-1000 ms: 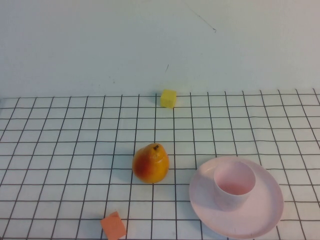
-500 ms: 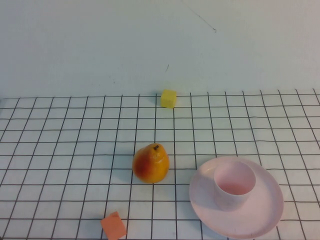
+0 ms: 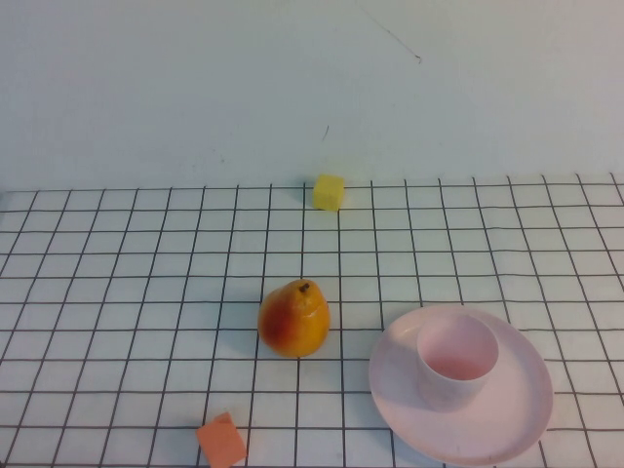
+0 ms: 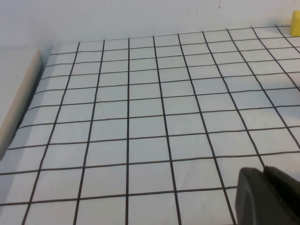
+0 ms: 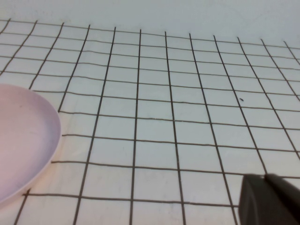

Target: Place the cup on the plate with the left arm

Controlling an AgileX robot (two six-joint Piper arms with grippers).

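Observation:
The pale pink cup [image 3: 456,358] stands upright on the pale pink plate [image 3: 517,409] at the near right of the gridded table. Neither arm shows in the high view. In the left wrist view, my left gripper [image 4: 263,169] hangs shut over bare grid cloth, its two black fingers pressed together with nothing between them. The right wrist view shows my right gripper [image 5: 266,177] shut too, above the cloth, with the plate's rim [image 5: 28,140] off to its side. Both grippers are clear of the cup.
A yellow-red pear [image 3: 293,319] stands left of the plate. An orange cube [image 3: 221,441] lies at the near edge and a yellow cube [image 3: 329,191] by the back wall, also seen as a yellow cube [image 4: 295,22]. The table's side edge [image 4: 18,108] shows.

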